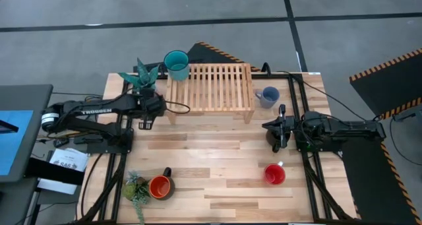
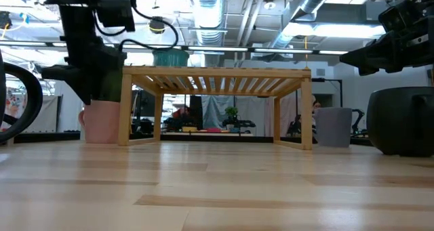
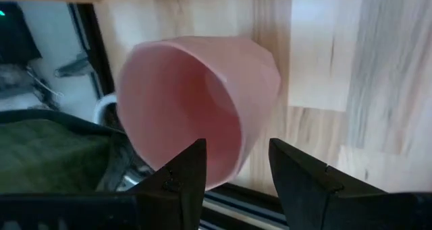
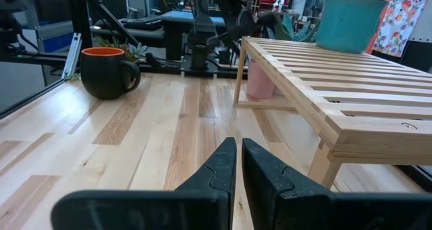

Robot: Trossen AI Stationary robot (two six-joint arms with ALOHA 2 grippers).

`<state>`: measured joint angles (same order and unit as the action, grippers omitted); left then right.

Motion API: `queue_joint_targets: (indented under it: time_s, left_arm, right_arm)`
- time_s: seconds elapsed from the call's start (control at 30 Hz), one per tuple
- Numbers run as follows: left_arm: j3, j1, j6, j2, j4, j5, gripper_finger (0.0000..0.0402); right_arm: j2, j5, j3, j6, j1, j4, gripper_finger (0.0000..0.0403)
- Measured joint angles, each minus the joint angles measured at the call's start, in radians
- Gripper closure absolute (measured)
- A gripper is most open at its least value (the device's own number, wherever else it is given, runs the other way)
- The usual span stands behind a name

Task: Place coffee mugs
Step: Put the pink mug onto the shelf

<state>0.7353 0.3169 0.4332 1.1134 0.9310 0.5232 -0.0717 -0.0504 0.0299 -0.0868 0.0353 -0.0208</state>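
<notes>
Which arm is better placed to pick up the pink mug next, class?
Left. The left gripper hangs open right over the pink mug beside the wooden rack; the right gripper is shut, across the table.

Even, bright light falls from overhead on the worktop [image 1: 217,165], with only soft, short shadows under the wooden rack [image 1: 211,88]. In the low view, ceiling lamps [image 2: 203,1] glare white and the near wood blurs. The pink mug [image 3: 202,108] in the left wrist view is soft and washed pale, unlike that arm's dark fingers [image 3: 300,183].
</notes>
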Motion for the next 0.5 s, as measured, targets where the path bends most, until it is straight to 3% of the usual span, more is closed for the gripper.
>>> queue_joint_targets:
  time_s: [0.5]
  left_arm:
    - [0.0,0.057,0.015,0.052,-0.028,-0.037,0.0257]
  right_arm:
    - [0.0,0.0,0.0,0.0,0.0,0.0,0.0351]
